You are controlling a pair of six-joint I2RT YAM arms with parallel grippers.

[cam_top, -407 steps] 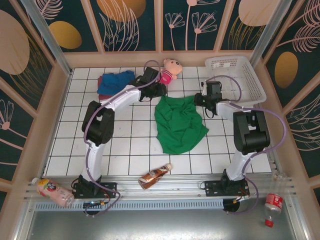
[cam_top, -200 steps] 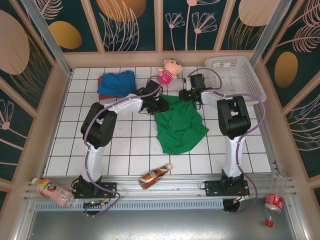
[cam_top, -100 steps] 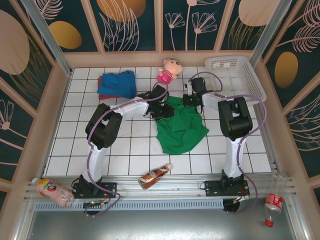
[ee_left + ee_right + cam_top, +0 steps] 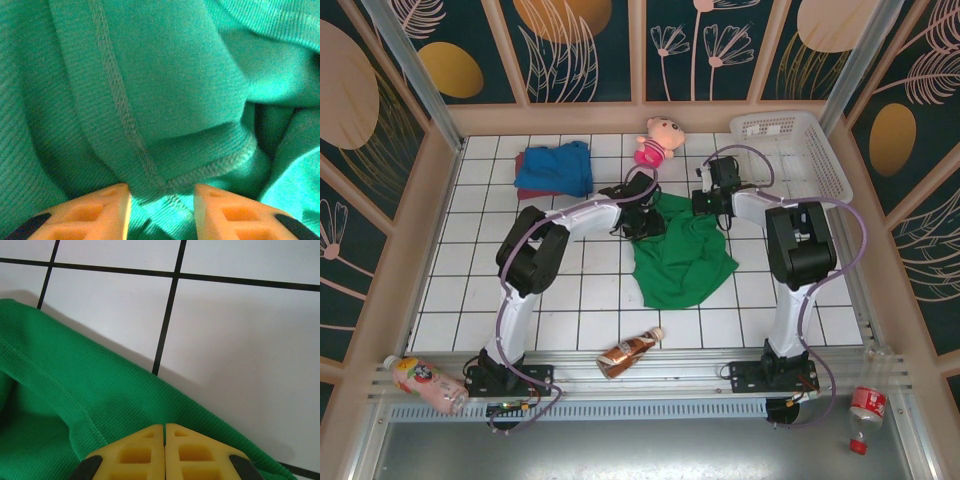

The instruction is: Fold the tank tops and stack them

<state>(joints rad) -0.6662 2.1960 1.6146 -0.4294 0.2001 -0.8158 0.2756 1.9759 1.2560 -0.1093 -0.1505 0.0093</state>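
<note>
Green tank top is a thin ribbed knit. I judge it light and limp with no stiffness, so it will sag and bunch wherever it is lifted, and cloth held at one point will trail. The stitched hem is the best place to bite, since the doubled cloth there is thicker and less likely to slip. Taking two corners at once should keep it flat.

It lies rumpled on the tiled table. Its far edge runs between the two pincers and the body spreads from them toward the arm bases.

The left gripper is at the far-left corner, its fingers a narrow gap apart. A folded hem sits right at the tips, not clamped as far as I can judge. The right gripper is at the far-right corner with its fingers pressed together, over the garment's edge where bare tile begins — whether any cloth is pinched between them cannot be told.

The cloth is saturated green with fine ribs and twin stitch lines, and it is deeply creased ahead of the left fingers. The blue tank top lies well out to that pincer's left, over the maroon tank top.
</note>
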